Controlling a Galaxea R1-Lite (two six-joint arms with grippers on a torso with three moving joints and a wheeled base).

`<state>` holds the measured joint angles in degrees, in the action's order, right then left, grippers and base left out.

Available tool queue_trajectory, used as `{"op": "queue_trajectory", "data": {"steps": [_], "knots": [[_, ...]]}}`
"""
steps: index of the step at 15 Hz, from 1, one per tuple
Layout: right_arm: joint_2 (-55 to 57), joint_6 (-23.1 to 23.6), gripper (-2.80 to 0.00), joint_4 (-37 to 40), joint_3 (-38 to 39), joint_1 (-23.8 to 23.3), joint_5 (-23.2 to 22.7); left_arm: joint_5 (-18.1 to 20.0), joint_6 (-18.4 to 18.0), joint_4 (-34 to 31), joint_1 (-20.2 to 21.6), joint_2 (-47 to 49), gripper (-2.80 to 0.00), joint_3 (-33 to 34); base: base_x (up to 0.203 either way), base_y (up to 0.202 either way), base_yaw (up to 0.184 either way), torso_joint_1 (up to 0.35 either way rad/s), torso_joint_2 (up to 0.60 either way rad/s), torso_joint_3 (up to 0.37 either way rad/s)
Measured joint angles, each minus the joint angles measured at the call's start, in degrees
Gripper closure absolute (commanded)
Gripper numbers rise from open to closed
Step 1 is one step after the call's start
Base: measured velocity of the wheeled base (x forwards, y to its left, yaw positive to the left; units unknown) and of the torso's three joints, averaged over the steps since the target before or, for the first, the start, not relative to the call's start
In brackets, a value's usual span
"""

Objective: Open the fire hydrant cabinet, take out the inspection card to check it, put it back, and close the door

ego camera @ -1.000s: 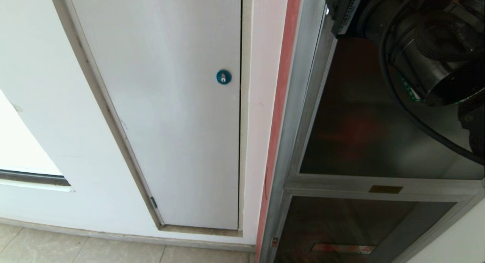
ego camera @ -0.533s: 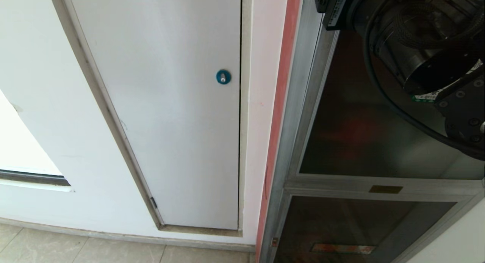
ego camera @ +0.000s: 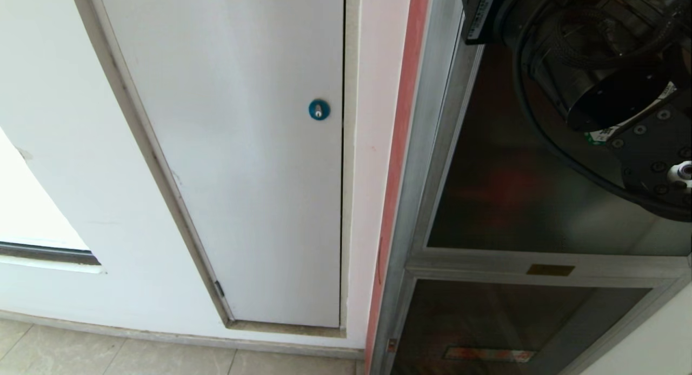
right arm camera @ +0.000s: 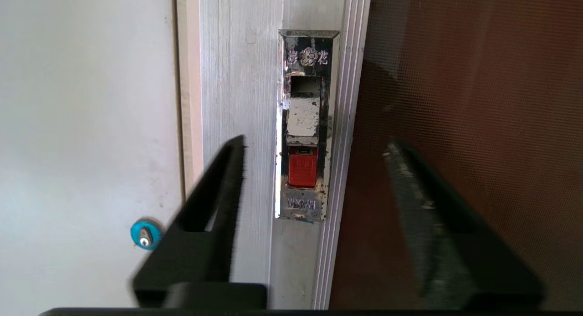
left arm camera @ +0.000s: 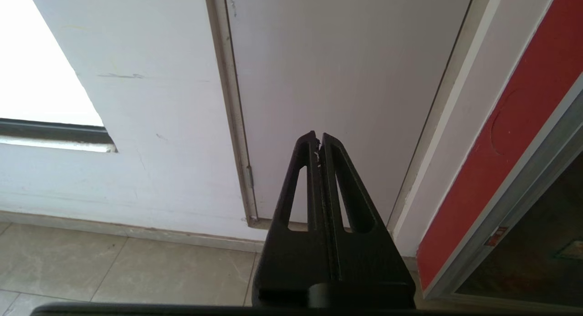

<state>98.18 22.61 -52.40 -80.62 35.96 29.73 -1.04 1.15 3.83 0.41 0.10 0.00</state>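
The fire hydrant cabinet (ego camera: 432, 148) fills the right of the head view, with its silver frame and red edging. Its door (ego camera: 513, 191) of dark glass lies shut in the frame. In the right wrist view a chrome latch plate with a red button (right arm camera: 303, 170) sits in the door's frame (right arm camera: 241, 102). My right gripper (right arm camera: 316, 145) is open just in front of that latch, one finger over the frame and one over the glass (right arm camera: 478, 102). My left gripper (left arm camera: 319, 138) hangs shut, low by the wall. The inspection card is out of view.
A white panel door (ego camera: 243, 175) with a blue lock (ego camera: 319, 109) stands left of the cabinet. Below the upper door is a smaller glass panel (ego camera: 513, 321). Tiled floor (ego camera: 108, 359) runs along the wall. My right arm (ego camera: 594, 67) covers the upper right of the head view.
In the head view my right arm has shifted up and toward the frame's left side, and its black wrist plate has come into sight at the right edge. The cabinet door has not moved.
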Motion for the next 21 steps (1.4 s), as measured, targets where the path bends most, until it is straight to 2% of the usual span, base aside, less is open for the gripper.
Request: {"op": "queue_trajectory", "data": {"steps": [9,21], "knots": [[1.5,0.1,0.0,0.5,-3.7,-0.5,0.1,0.0,0.0,0.0,0.0,0.0,0.0,0.0,0.0,0.0,0.0,0.0,0.0,0.0],[-0.5,0.1,0.0,0.2,-2.3,-0.4,0.1,0.0,0.0,0.0,0.0,0.0,0.0,0.0,0.0,0.0,0.0,0.0,0.0,0.0]]}}
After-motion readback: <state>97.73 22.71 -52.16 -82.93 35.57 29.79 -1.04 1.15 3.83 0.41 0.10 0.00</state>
